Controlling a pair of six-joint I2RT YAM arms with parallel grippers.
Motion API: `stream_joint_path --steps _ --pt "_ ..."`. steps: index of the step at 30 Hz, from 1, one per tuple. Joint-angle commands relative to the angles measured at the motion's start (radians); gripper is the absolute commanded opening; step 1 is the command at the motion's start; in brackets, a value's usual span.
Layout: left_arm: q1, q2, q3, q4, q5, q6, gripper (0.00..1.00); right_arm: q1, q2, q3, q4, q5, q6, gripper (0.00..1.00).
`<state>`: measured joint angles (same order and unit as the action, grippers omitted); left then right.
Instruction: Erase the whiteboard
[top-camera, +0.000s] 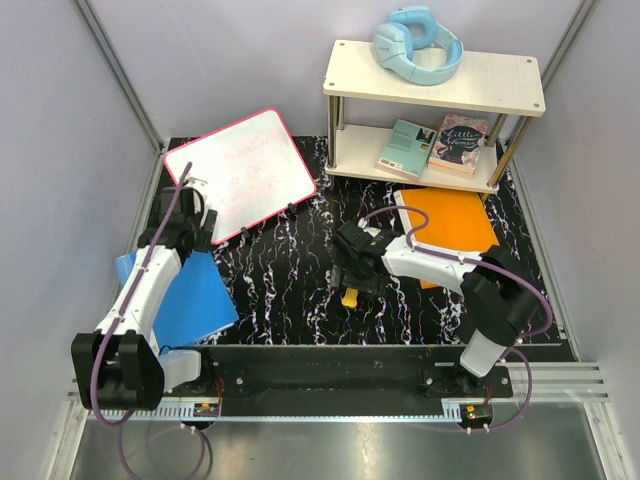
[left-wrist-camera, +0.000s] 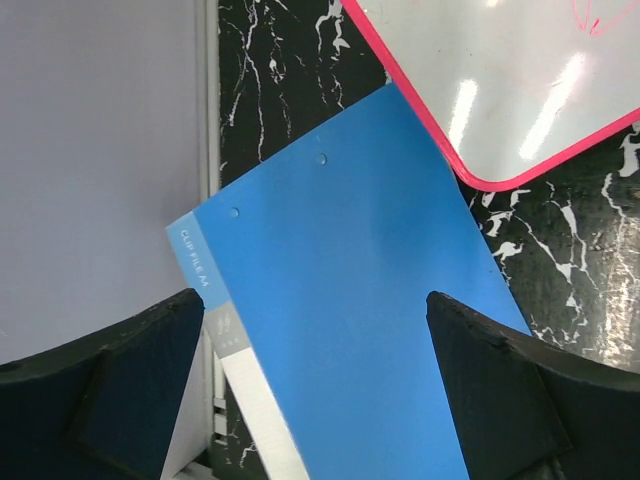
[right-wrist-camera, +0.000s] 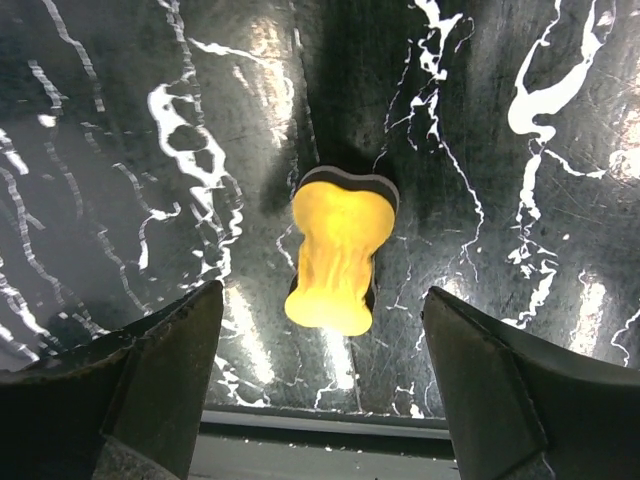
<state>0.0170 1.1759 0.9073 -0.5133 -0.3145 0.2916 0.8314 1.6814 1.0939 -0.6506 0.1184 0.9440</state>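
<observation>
1. Top external: whiteboard (top-camera: 242, 172) lies far left, scribbled faint pink.
2. Left wrist: left gripper (left-wrist-camera: 312, 325) spread wide over blue folder (left-wrist-camera: 350, 280) — whiteboard's corner just beside.
3. Right wrist: right gripper (right-wrist-camera: 322, 310) gaping, empty, over yellow eraser (right-wrist-camera: 337, 255).

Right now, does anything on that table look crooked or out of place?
The whiteboard lies skewed to the mat, its corner overlapping the blue folder, which itself is twisted and pokes past the mat's left edge. Nothing looks spilled or broken.
</observation>
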Motion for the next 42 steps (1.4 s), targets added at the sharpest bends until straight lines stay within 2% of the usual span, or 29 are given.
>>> stream_joint_path --steps 1,8,10,12,15,26,28,29,30,32,42 --pt "-0.066 0.001 0.05 0.012 -0.186 0.047 0.99 0.005 0.029 0.041 -0.004 0.003 0.001 0.88" --pt "-0.068 -0.027 0.062 -0.001 -0.138 0.047 0.99 0.002 0.024 0.032 -0.007 0.035 0.009 0.87" --pt "-0.068 -0.05 0.058 -0.01 -0.094 0.047 0.99 -0.002 0.032 0.037 -0.004 0.04 0.006 0.78" --pt "-0.066 -0.074 0.05 -0.014 -0.064 0.047 0.99 -0.003 0.05 0.047 -0.004 0.038 -0.005 0.75" --pt "-0.066 -0.091 0.045 -0.013 -0.054 0.038 0.99 -0.003 0.075 0.061 -0.007 0.03 -0.008 0.63" --pt "-0.066 -0.084 0.054 -0.025 -0.034 0.035 0.99 -0.017 0.106 0.075 -0.023 0.04 -0.002 0.62" --pt "-0.066 -0.094 0.051 -0.025 -0.021 0.034 0.99 -0.017 0.112 0.08 -0.02 0.041 -0.005 0.53" --pt "-0.066 -0.097 0.05 -0.024 -0.018 0.034 0.99 -0.017 0.116 0.081 -0.021 0.043 -0.008 0.45" --pt "-0.068 -0.098 0.048 -0.025 -0.017 0.032 0.99 -0.017 0.121 0.083 -0.021 0.044 -0.008 0.43" --pt "-0.066 -0.098 0.048 -0.027 -0.015 0.026 0.99 -0.017 0.133 0.09 -0.023 0.047 -0.007 0.35" --pt "-0.029 -0.105 0.057 -0.028 0.043 0.021 0.99 -0.017 0.198 0.152 -0.06 0.021 -0.042 0.38"
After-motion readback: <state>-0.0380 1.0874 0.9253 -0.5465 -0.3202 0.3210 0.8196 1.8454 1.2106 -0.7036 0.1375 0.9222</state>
